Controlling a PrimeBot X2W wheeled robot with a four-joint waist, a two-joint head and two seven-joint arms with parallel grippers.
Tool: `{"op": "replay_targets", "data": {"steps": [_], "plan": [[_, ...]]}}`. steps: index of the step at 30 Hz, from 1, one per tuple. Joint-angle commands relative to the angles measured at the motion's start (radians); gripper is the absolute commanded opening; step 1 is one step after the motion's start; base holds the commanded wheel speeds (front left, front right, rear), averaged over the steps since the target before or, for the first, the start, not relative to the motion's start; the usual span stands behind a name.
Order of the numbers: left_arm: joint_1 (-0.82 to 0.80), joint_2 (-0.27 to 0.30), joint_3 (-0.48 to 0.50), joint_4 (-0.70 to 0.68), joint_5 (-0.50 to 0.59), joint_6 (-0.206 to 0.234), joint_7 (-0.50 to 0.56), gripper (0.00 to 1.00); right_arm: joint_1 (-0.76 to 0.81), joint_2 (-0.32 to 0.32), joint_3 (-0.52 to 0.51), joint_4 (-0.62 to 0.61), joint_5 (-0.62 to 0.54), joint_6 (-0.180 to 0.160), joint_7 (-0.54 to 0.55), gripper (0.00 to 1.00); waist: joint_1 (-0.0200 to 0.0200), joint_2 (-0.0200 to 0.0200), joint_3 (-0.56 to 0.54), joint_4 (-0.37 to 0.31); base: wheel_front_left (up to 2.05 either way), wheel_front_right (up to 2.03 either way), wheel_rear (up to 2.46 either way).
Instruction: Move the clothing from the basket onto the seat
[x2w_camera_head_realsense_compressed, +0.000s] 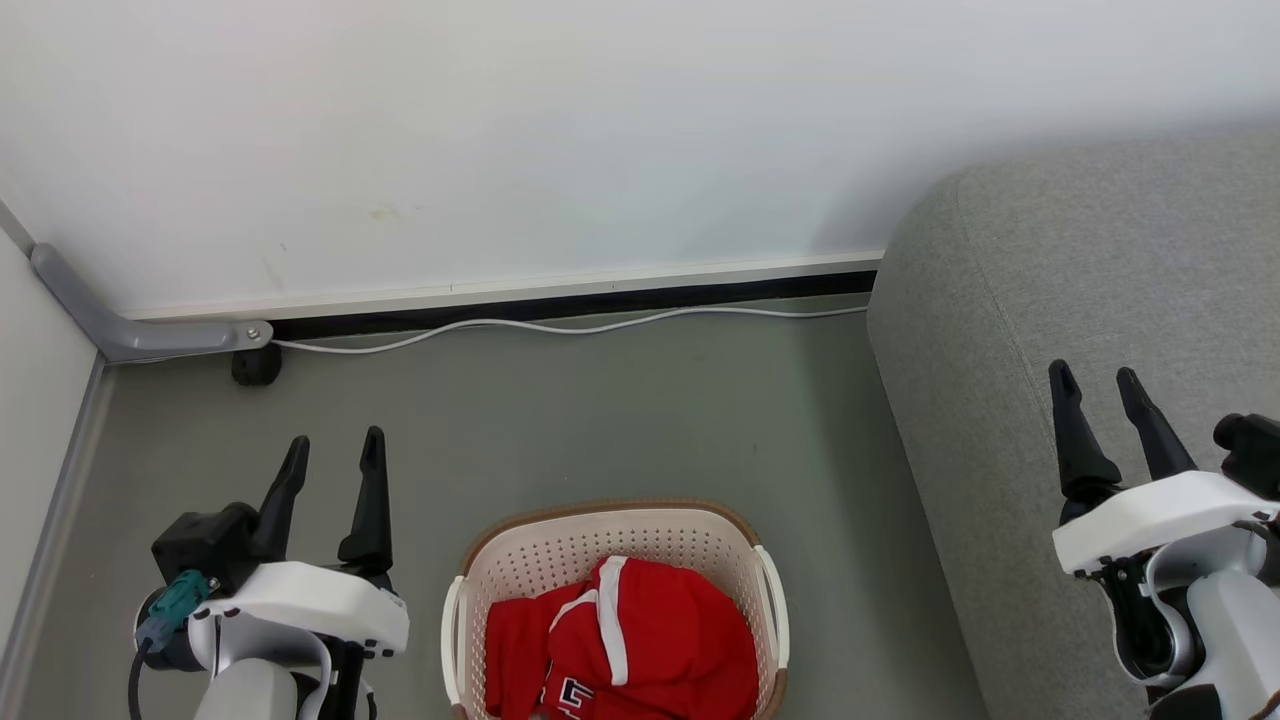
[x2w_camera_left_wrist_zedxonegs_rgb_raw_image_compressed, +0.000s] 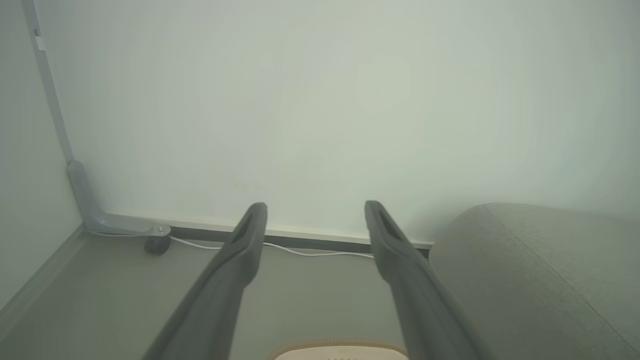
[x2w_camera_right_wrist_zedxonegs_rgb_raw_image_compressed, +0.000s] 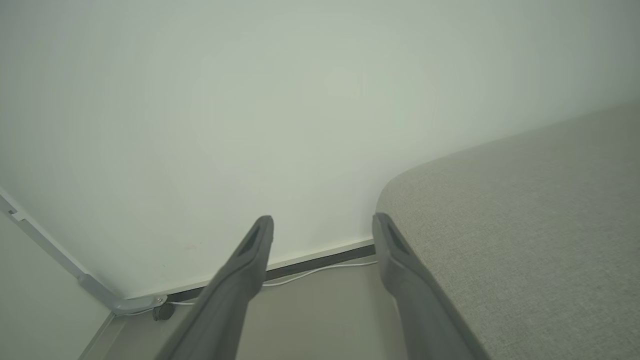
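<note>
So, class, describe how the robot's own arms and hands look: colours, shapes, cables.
The left hand and right hand match: two long, tapering black fingers on a white moulded shell, black parts beneath, then a pale grey forearm. A teal connector with a black cable plugs into the left wrist.
</note>
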Motion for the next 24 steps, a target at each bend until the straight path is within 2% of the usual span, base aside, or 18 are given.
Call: {"op": "replay_targets", "data": {"steps": [1,19,24], "plan": [[-0.065,0.021,0.022,-0.023,0.041,0.014,-0.014,1.0,-0.049,-0.022,0.024,-0.016,-0.037,0.004,-0.021,1.0,0.0,0.0,0.0,0.0,0.0,0.0,0.0],[-0.084,0.025,0.017,-0.008,0.243,0.039,-0.067,1.0,-0.101,-0.053,0.069,0.017,-0.217,0.004,-0.074,1.0,0.0,0.0,0.013,-0.003,0.0,0.0,0.0],[-0.083,0.025,0.013,-0.002,0.234,0.044,-0.067,1.0,-0.099,-0.05,0.061,0.014,-0.211,0.004,-0.074,1.0,0.0,0.0,0.015,-0.002,0.0,0.0,0.0]]}}
